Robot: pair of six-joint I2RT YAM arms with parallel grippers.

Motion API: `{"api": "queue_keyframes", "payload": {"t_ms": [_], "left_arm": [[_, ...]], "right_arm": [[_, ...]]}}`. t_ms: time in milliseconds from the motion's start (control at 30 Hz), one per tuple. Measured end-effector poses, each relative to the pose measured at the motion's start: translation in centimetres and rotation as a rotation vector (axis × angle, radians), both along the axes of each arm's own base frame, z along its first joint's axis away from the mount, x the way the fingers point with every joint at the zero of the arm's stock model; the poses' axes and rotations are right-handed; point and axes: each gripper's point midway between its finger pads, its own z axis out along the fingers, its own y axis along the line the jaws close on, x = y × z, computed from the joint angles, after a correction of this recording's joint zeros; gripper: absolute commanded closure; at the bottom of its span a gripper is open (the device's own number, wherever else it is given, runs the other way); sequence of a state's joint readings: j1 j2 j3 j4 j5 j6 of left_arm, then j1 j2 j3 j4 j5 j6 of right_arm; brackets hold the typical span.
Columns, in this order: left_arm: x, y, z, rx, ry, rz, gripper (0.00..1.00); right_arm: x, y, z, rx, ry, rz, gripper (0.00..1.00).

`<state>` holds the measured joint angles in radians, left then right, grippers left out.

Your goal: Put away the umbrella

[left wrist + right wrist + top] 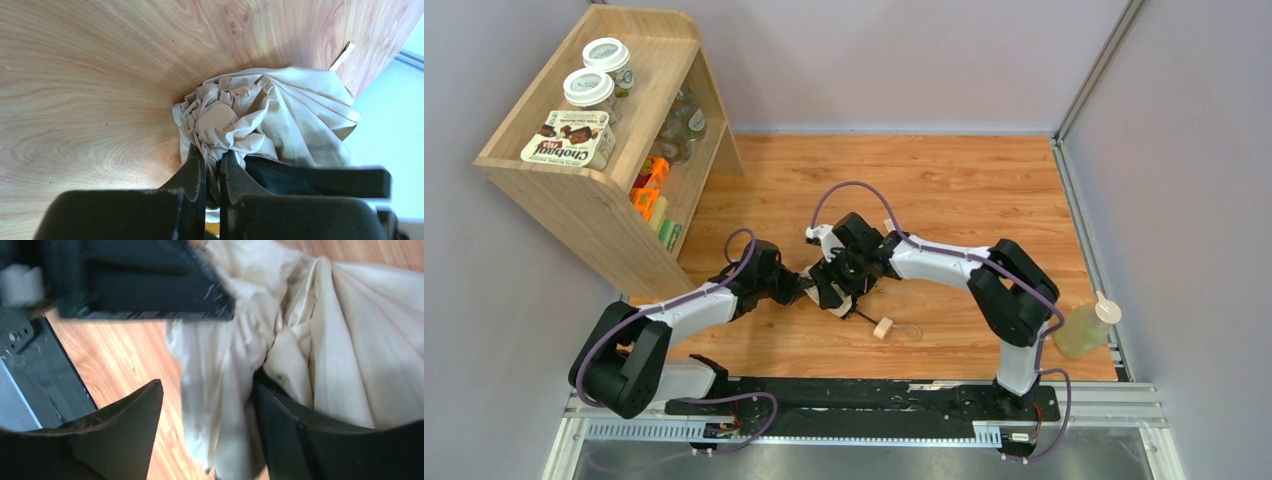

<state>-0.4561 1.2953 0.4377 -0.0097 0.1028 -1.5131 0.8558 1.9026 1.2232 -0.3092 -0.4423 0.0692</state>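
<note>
Looks like you're at the bundling step: left fingers [192, 167] clamp the umbrella [270, 115] on the tabletop [944, 190], right fingers [125, 420] sit apart around its fabric, so next you'd probably close right and gather folds.

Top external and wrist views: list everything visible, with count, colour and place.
umbrella: one, pale beige; table centre, between the grippers.
shelf: one, light wood; far left.
lidded jars: two, white lids; shelf top.
Chobani box: one, white; shelf top.
orange items: count unclear; inside shelf.
bottle: one, yellowish; table's right edge.
table: one, wood.
left gripper: black, shut on the umbrella's fabric.
right gripper: black, open, fabric between its fingers.
</note>
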Motion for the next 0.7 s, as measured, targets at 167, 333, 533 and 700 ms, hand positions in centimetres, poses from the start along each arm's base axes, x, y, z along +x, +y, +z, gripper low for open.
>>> {"api": "queue_keyframes", "payload": {"t_ms": [167,333,533,700], "left_arm": [[0.0,-0.1,0.2,0.017,0.033,-0.008,1.00],[-0.2,-0.1,0.2,0.033,0.075,-0.015,1.00],[-0.3,-0.2,0.1,0.036,0.123,-0.020,1.00],[-0.3,-0.3,0.1,0.039,0.157,-0.024,1.00]], "right_arm": [[-0.9,-1.4,3.1,-0.073,-0.192,-0.016,0.13],[-1.7,-1.5,4.2,-0.118,-0.453,0.018,0.13],[-2.1,-0.5,2.5,-0.205,-0.665,0.068,0.19],[0.0,-0.2,0.7,-0.282,-0.781,0.026,0.33]]}}
